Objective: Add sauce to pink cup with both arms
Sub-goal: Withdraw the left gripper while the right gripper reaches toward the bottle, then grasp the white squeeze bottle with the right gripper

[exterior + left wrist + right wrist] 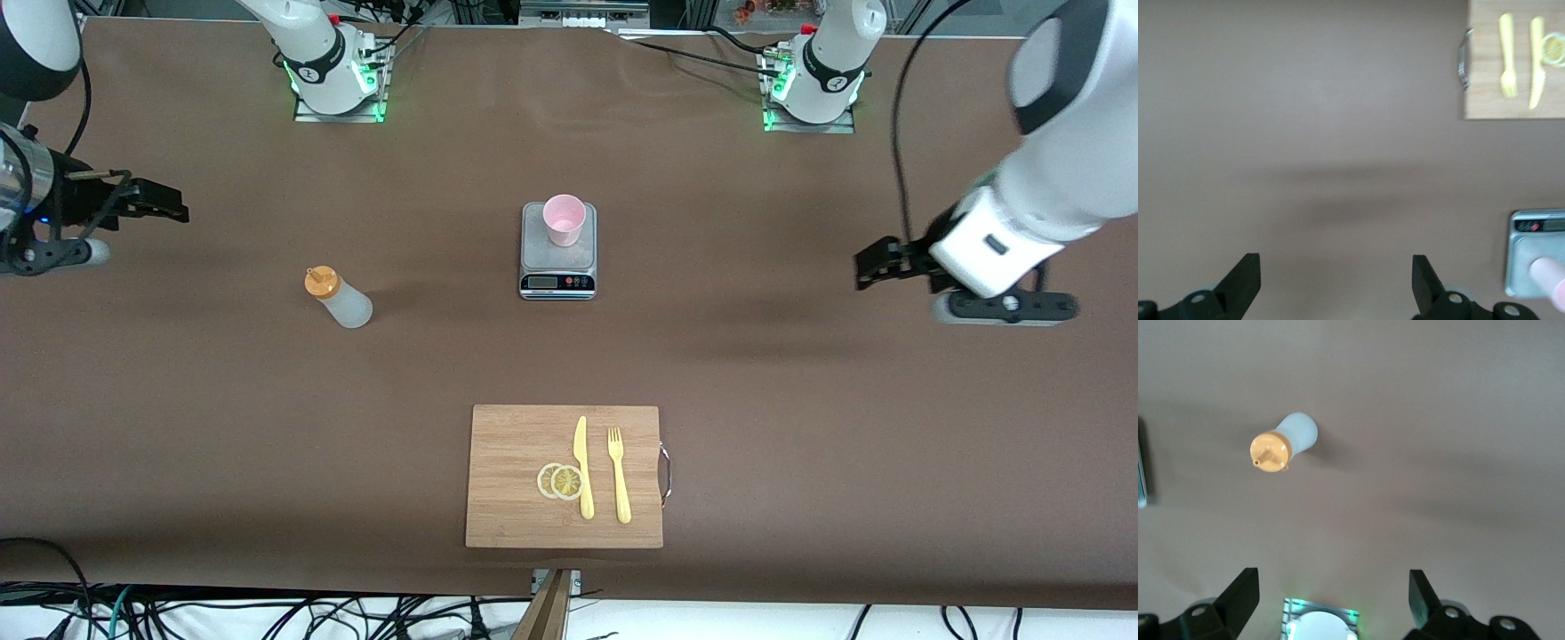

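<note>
**Both arms held high, nothing in hand**

Your left gripper (867,267) hung over bare table (756,356) toward the left arm's end, fingers (1245,280) spread wide and holding nothing. Your right gripper (169,206) matched it over the right arm's end, fingers (1241,593) released too, nothing between them.

The sauce bottle (340,298) stood upright on the table, orange cap (1269,452) up, untouched, toward the right arm's end from the scale (557,252) and a little nearer the front camera. The pink cup (564,219) sat upright on the scale's steel plate, well apart from the bottle and from both grippers.

Nearer the camera lay your wooden cutting board (516,444), carrying a yellow knife (582,467), a yellow fork (618,476) beside it, and two lemon slices (560,481) touching the knife.
</note>
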`<action>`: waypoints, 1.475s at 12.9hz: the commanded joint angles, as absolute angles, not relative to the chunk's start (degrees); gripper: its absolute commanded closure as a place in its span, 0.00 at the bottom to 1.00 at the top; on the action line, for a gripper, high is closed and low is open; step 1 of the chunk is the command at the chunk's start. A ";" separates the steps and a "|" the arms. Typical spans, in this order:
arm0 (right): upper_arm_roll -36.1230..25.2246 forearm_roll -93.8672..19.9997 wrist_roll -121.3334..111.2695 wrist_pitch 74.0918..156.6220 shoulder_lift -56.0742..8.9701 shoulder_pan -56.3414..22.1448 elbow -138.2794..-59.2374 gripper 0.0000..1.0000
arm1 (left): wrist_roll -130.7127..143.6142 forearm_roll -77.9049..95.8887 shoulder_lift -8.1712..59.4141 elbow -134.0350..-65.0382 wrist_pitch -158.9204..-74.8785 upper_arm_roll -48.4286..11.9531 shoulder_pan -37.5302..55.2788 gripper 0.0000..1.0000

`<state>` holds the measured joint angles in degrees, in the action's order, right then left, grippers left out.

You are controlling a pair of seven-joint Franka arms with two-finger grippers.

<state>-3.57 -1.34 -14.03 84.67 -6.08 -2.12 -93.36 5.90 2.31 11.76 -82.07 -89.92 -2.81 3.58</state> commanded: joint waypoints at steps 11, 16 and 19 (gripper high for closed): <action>-14.32 -23.18 -76.97 98.35 -6.23 -1.32 -112.14 0.01 | -1.85 3.16 12.04 -79.54 -83.85 1.32 1.93 0.00; -16.17 -36.37 -105.32 97.65 -15.19 2.36 -112.50 0.02 | -1.85 3.25 12.13 -79.54 -83.85 1.32 1.85 0.00; -16.26 -42.87 -121.42 96.42 -19.85 3.07 -112.59 0.02 | -1.93 3.16 12.13 -79.54 -83.85 1.23 1.93 0.00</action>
